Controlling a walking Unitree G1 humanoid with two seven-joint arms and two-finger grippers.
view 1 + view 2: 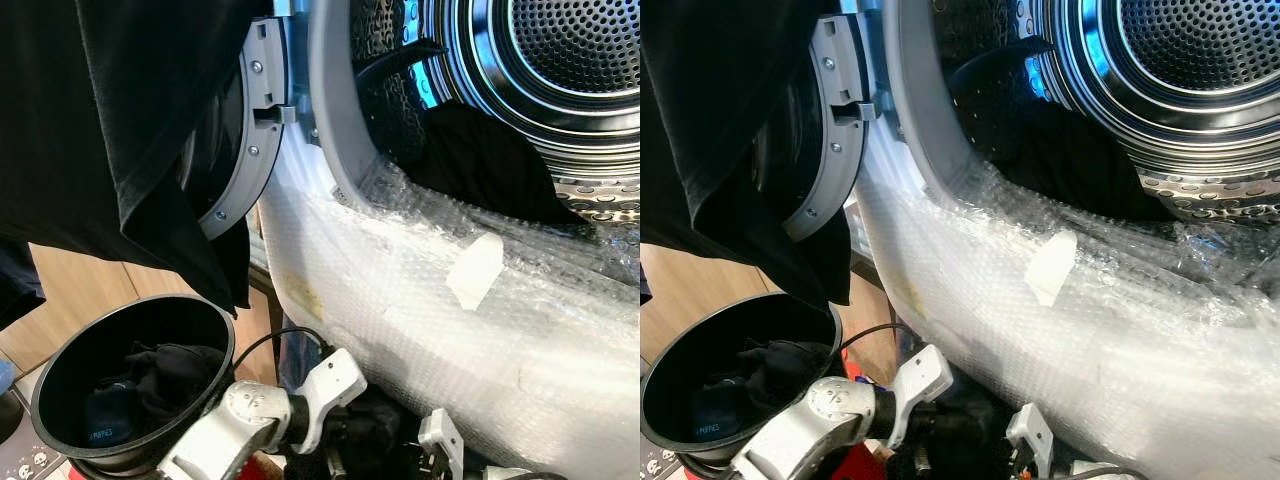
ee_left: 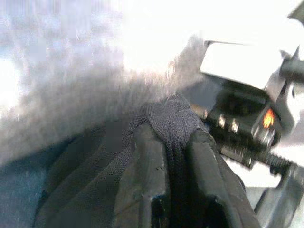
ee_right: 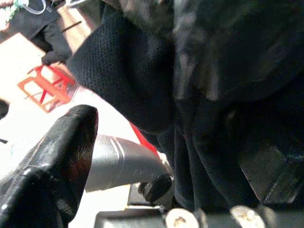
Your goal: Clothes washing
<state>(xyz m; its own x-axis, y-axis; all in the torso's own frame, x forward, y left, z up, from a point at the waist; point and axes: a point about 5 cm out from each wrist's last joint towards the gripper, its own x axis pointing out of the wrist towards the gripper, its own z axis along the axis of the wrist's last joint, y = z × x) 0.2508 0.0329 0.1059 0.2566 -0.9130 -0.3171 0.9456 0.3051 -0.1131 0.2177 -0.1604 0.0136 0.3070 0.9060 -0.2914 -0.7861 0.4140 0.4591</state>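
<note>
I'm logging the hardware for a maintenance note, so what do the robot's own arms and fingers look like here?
The left arm is silver-grey metal with rounded joints and visible screws, ending in a white angular bracket; a black cable loops above it. The left gripper's fingers are thick, matte black and blocky.

The cloth [image 1: 120, 120] hanging up high is looking black, and the bucket [image 1: 60, 375] is showing black too, with dark clothes [image 1: 165, 375] inside. The washer drum [image 1: 580, 50] is shining silver with lots of tiny dots, and the bubble wrap [image 1: 450, 330] is looking white and bumpy. The floor [image 1: 70, 290] is showing white, and the left claw [image 2: 173, 156] is showing black on black knit cloth.
</note>
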